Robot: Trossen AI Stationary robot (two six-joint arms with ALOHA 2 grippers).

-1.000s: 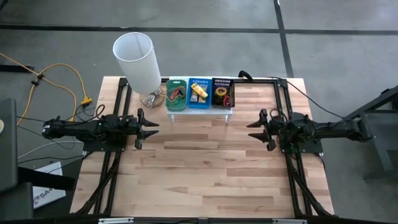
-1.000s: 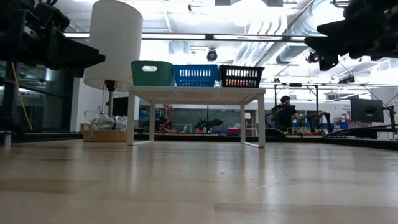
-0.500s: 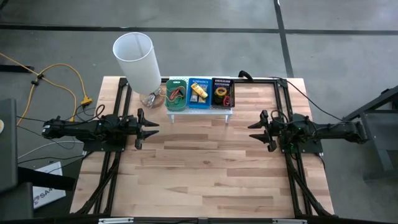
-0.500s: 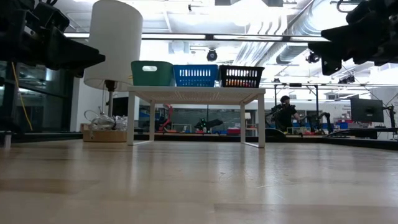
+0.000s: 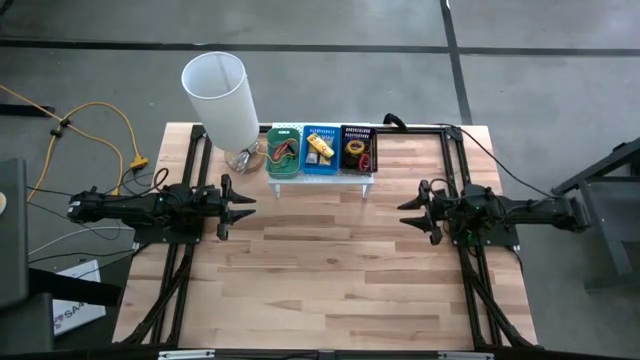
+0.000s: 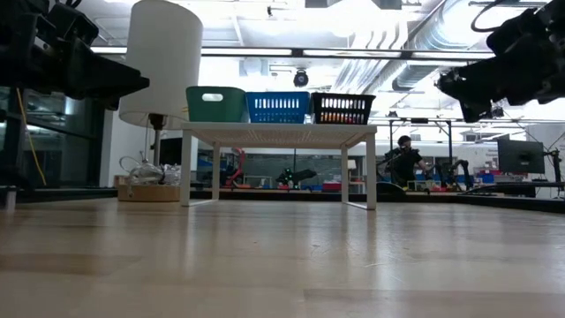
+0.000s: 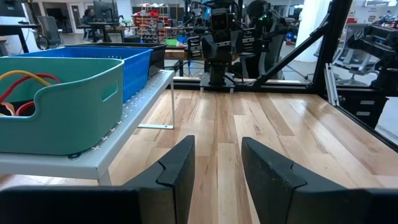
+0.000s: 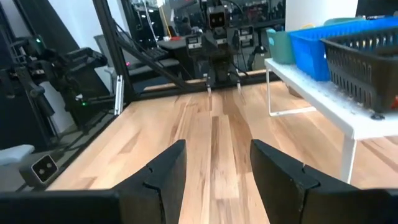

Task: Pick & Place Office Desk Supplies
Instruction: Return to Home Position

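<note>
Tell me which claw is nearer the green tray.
Left. The left claw hangs close to the green tray; the right claw is beyond the black tray at the other end of the shelf.

The right end effector [image 8: 214,177] hangs over the bare desk [image 8: 211,134], its two dark fingers [image 8: 163,174] parted, with wood grain showing between them. To one side stands the white shelf [image 8: 329,106] on thin legs. It carries a black tray [image 8: 364,68] nearest, then a blue tray [image 8: 308,53], then a green tray [image 8: 280,46], side by side. The white lamp [image 8: 320,12] rises behind them. Across the desk the left arm [image 8: 217,37] faces this way, with dark frame bars [image 8: 109,62] slanting beside it.
</note>
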